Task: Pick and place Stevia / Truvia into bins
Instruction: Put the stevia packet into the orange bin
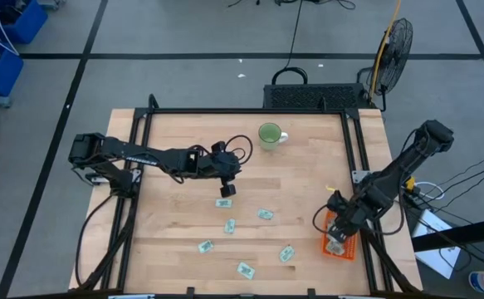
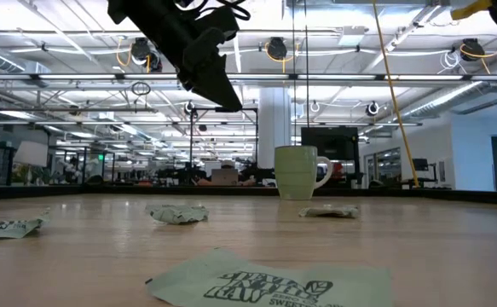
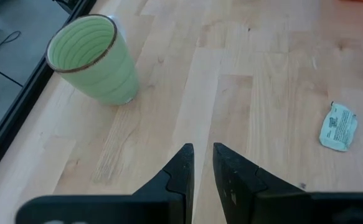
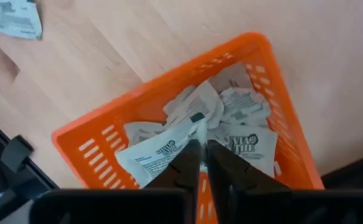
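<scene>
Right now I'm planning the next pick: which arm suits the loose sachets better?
Left. Its gripper hangs free well above the table. The right gripper is over the orange tray, fingers pinching a sachet.

Two dark jointed arms with looping black cables and tapered black fingers (image 3: 234, 180).

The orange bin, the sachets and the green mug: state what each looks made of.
Orange bin: seemingly moulded plastic, bright and smooth, with slotted walls. Sachets: likely paper, matte, creased and crumpled, with printed text; several lie loose on the table. Green mug: probably glazed ceramic, with a glossy pale green surface, a ridged inside and a darker rim. Right gripper hangs over the bin.
</scene>
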Robot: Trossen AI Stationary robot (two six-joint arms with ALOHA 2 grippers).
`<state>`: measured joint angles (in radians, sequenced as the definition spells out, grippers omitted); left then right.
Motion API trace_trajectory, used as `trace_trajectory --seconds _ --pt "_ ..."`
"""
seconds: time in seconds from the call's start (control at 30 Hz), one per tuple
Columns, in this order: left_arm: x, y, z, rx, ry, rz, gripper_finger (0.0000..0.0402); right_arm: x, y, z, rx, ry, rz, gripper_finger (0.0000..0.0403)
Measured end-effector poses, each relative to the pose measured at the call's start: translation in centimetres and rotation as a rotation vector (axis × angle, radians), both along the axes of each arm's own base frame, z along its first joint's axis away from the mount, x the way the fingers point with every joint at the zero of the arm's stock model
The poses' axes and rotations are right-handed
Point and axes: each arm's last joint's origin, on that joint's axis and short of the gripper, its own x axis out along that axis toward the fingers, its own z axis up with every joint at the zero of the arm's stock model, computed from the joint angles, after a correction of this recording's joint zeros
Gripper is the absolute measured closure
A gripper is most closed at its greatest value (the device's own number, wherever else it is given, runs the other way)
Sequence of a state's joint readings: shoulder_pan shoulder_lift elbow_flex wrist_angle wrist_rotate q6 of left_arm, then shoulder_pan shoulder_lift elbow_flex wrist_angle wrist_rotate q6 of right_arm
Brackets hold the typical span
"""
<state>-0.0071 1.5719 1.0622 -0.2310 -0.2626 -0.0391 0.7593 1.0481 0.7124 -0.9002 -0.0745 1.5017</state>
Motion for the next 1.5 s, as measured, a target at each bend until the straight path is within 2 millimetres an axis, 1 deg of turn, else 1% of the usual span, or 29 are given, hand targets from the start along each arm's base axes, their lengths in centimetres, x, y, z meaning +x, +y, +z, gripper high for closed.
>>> trace_trajectory --seconds 0.23,0.4,0.57,0.67,0.8,0.9,1.03,1.17,1.23,1.4,1.5 --pt "0.0 0.0 0.0 -0.001 0.000 0.001 0.0334 0.0 0.0 -0.1 -0.010 -0.001 0.029 0.0342" --pt "0.0 0.0 0.0 -0.003 0.001 0.002 0.0334 0.1 0.0 -0.1 -0.027 -0.032 0.085 0.0327" --pt "0.0 0.0 0.0 -0.003 0.003 0.002 0.0334 0.8 -0.1 0.3 -0.134 -0.217 0.123 0.0326" --pt "-0.1 -0.1 -0.1 -0.010 0.012 -0.008 0.0334 1.3 0.2 0.8 -0.125 -0.324 0.118 0.0326" --pt "-0.6 -0.4 -0.7 -0.059 0.089 -0.047 0.0334 2.1 0.7 1.3 -0.139 -0.462 0.157 0.0329" --pt "-1.3 -1.1 -1.3 -0.100 0.187 -0.087 0.0334 2.7 0.7 1.7 -0.249 -0.586 0.240 0.0330" --pt "-2.0 -2.3 -2.9 -0.133 0.259 -0.157 0.0334 3.6 0.2 2.4 -0.526 -0.742 0.324 0.0328" --pt "-2.9 -3.3 -4.7 -0.158 0.319 -0.196 0.0334 4.5 -0.5 3.1 -0.864 -0.799 0.443 0.0328" --pt "-3.6 -3.7 -5.7 -0.172 0.364 -0.188 0.0334 4.9 -0.9 3.5 -0.977 -0.800 0.480 0.0328" --pt "-4.6 -4.5 -7.2 -0.240 0.361 -0.117 0.0334 6.2 -1.8 4.1 -1.063 -0.807 0.489 0.0328" --pt "-4.7 -5.2 -7.7 -0.251 0.335 -0.127 0.0334 6.7 -2.5 4.2 -1.092 -0.787 0.477 0.0328"
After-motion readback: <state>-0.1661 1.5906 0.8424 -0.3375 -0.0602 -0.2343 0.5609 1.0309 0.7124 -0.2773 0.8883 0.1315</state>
